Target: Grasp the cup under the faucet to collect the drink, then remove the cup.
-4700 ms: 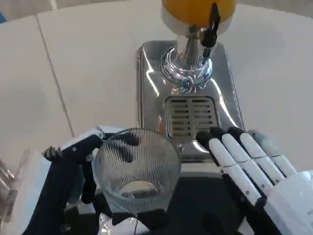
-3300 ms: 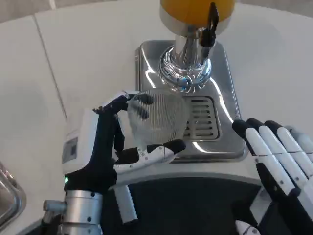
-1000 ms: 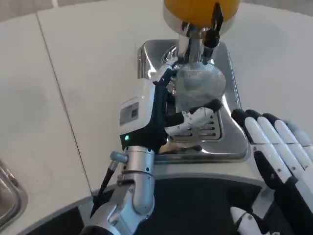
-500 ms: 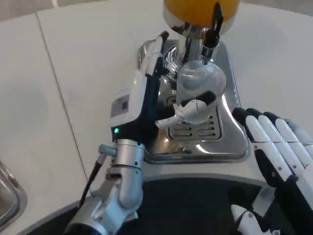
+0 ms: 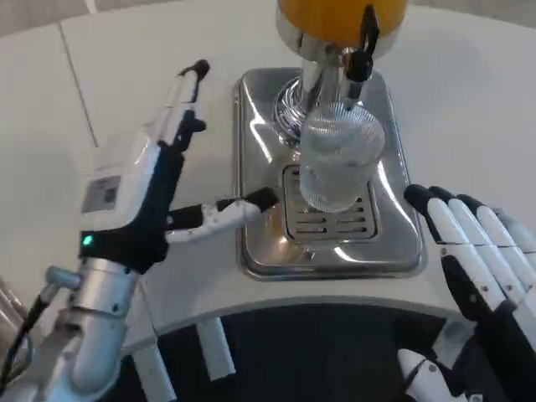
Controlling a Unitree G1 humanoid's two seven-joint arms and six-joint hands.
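A clear ribbed glass cup (image 5: 338, 162) stands upright on the drip grille (image 5: 328, 219) of the steel tray, right below the black faucet lever (image 5: 363, 46) of the orange drink dispenser (image 5: 340, 15). The cup looks empty. My left hand (image 5: 155, 193) is to the left of the tray, apart from the cup, fingers spread and holding nothing; its thumb reaches toward the tray's left edge. My right hand (image 5: 477, 260) hovers at the lower right, fingers extended and holding nothing, just off the tray's right corner.
The steel drip tray (image 5: 260, 151) sits on the white table (image 5: 100, 92). The dispenser's chrome column (image 5: 311, 96) rises behind the cup. A metal object's rim (image 5: 5, 301) shows at the far left edge. A dark gap lies below the table's front edge.
My left hand carried the cup onto the grille under the faucet, let go of it and drew back to the left of the tray. The right hand barely moved.
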